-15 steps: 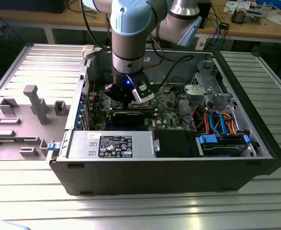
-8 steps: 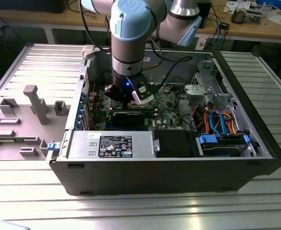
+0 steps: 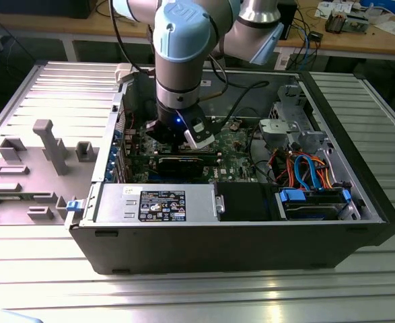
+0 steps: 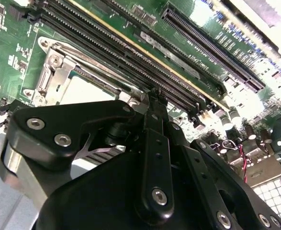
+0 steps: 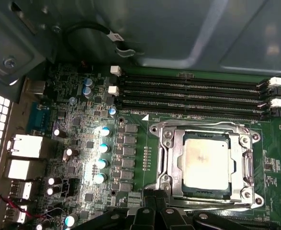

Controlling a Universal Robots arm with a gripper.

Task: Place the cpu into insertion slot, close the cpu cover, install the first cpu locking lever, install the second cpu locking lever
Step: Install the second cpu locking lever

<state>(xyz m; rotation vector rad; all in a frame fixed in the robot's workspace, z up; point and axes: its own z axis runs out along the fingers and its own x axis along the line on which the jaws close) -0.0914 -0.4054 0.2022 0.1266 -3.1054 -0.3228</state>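
In the exterior view the arm reaches down into the open computer case (image 3: 358,195), which rests on a ribbed metal desk (image 3: 49,87), and the tool (image 3: 184,138) sits low over the green motherboard (image 3: 241,145), just above a long black graphics card (image 3: 184,163). With so little room between the tool and the parts around it, any sideways drift could knock the card or snag the loose cables nearby. In the second wrist view the tool (image 4: 152,103) appears drawn together to a narrow tip with nothing between its fingers, poised just beside the memory slots (image 4: 130,62) and close to the silver edge of the insertion slot (image 4: 59,76). A push that lands slightly off could scrape the slots or slip off thin metal onto the board. In the first wrist view the cpu (image 5: 205,160) lies flat inside the insertion slot (image 5: 248,165), and the cpu cover (image 5: 176,158) seems to be down around it, its frame ringing the chip. I cannot make out whether either locking lever is latched; if the cover is not fully seated, pressing on a lever could load the chip unevenly or let the lever spring back.
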